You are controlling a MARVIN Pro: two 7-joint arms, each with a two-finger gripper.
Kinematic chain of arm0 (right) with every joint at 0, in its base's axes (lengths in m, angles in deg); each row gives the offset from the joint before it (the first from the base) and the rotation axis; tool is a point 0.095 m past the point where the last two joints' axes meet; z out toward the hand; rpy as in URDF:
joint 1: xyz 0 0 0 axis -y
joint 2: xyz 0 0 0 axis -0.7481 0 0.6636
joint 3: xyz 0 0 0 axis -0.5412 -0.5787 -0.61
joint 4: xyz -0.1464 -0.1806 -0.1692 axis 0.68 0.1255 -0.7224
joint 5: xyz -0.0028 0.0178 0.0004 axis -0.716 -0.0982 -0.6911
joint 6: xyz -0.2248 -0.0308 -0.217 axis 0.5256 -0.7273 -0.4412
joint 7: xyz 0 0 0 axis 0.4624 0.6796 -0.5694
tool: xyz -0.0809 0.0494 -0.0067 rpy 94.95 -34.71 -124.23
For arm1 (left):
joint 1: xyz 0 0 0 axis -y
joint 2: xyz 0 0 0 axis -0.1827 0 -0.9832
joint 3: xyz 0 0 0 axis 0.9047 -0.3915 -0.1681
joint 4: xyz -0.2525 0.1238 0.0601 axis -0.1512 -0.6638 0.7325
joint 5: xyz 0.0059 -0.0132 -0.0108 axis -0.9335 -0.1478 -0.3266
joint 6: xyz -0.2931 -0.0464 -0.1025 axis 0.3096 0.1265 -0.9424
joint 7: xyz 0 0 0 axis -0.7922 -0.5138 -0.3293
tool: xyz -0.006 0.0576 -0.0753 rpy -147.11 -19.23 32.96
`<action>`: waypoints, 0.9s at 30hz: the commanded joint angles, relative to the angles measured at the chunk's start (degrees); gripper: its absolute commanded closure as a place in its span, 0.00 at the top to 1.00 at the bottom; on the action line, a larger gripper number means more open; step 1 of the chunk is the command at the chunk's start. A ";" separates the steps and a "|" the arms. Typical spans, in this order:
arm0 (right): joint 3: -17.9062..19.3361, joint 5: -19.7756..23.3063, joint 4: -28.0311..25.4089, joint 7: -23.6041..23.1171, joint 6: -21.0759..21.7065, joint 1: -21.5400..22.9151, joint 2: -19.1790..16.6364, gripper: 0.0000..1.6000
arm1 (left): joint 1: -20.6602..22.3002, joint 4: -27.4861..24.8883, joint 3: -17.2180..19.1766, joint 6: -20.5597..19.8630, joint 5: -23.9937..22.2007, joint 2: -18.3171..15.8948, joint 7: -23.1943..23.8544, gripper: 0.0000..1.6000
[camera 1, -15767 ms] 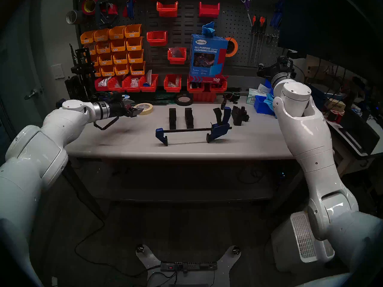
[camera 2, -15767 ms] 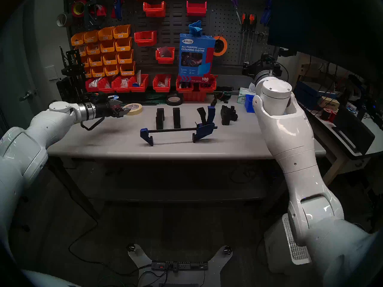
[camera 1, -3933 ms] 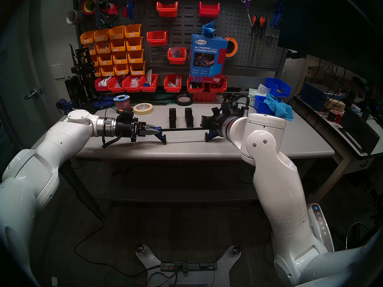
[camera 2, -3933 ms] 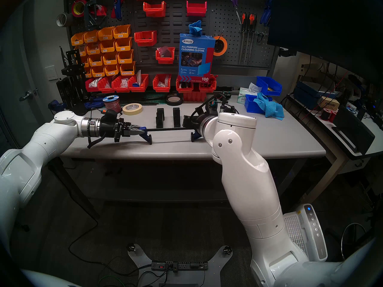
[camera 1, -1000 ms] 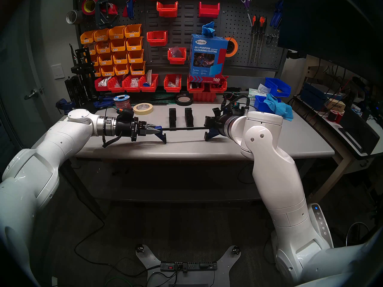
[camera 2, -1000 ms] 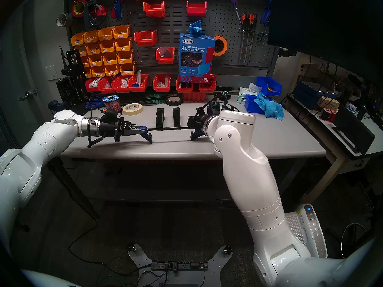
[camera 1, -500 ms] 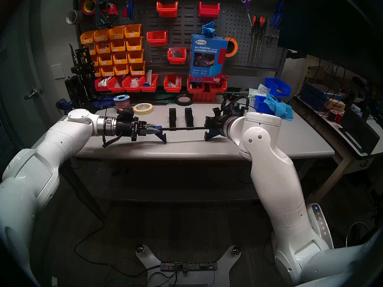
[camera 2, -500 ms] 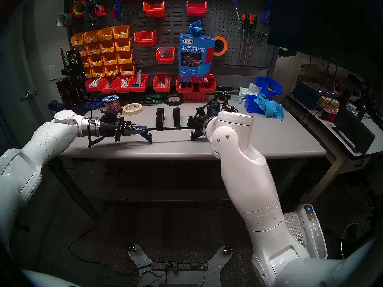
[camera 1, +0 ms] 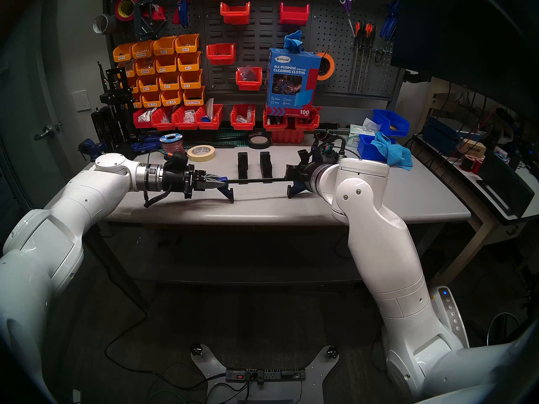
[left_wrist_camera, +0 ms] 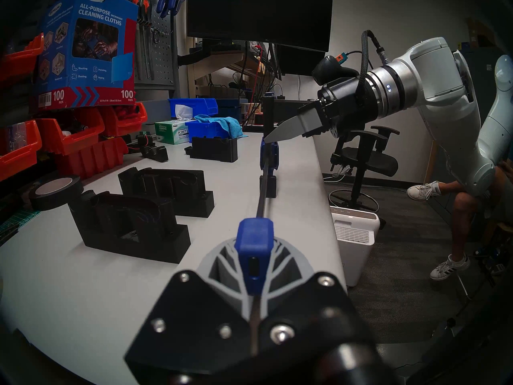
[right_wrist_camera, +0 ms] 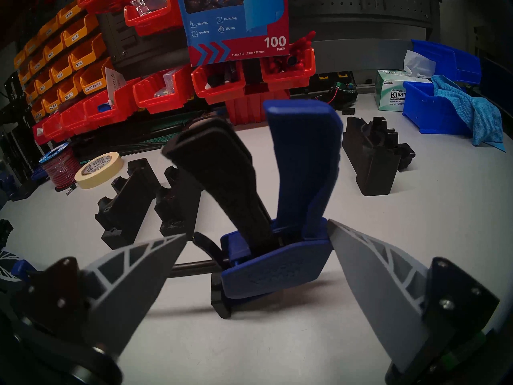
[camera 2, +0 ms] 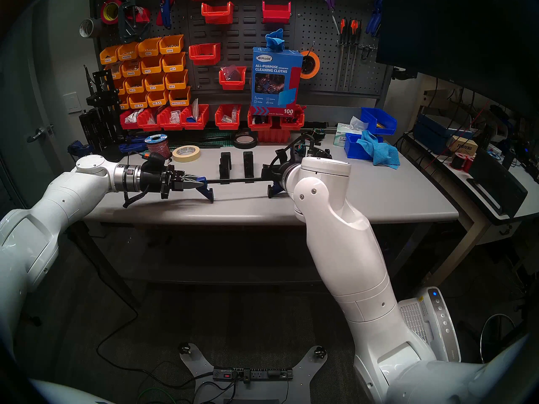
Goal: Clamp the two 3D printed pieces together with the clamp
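Note:
The two black printed pieces [camera 1: 242, 164] [camera 1: 266, 165] stand upright, side by side and apart, just behind the clamp's bar; they also show in the right wrist view [right_wrist_camera: 125, 201] [right_wrist_camera: 177, 198]. The clamp [camera 1: 256, 180] stands on its two jaws on the table [camera 1: 262, 211]. My left gripper [camera 1: 223, 184] is shut on the clamp's blue end jaw [left_wrist_camera: 254, 245]. My right gripper [right_wrist_camera: 256, 228] is open, its fingers [right_wrist_camera: 138, 265] straddling the clamp's blue sliding body [right_wrist_camera: 277, 262] below the blue handle and black trigger.
A bulkier black pronged part [right_wrist_camera: 374, 159] stands right of the clamp handle. A masking tape roll [camera 1: 201, 153], a black tape roll [camera 1: 259, 141] and a blue bin with a cloth [camera 1: 379, 149] sit farther back. Red bins line the back wall.
My right arm has swung down and well to the left, bringing its open gripper around the clamp's sliding body. The left gripper has moved across to the clamp's end jaw and shut on it; the clamp has stayed put.

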 commanded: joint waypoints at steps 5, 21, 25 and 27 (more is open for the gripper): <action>-2.62 0.88 0.98 -1.80 -0.05 -1.99 0.73 1.00 | 0.99 -0.22 0.46 0.07 -0.37 0.03 -0.08 0.00; -4.17 1.09 0.70 -4.05 -1.46 -4.14 -0.29 0.00 | 1.06 -0.04 0.49 0.11 -0.37 0.11 -0.08 0.00; -4.44 1.20 0.54 -4.63 -2.08 -4.68 -0.77 0.00 | 1.11 0.07 0.49 0.14 -0.36 0.16 -0.08 0.00; -4.58 1.19 0.70 -4.97 -2.36 -4.34 -1.18 0.00 | 1.11 0.08 0.50 0.14 -0.35 0.17 -0.08 0.00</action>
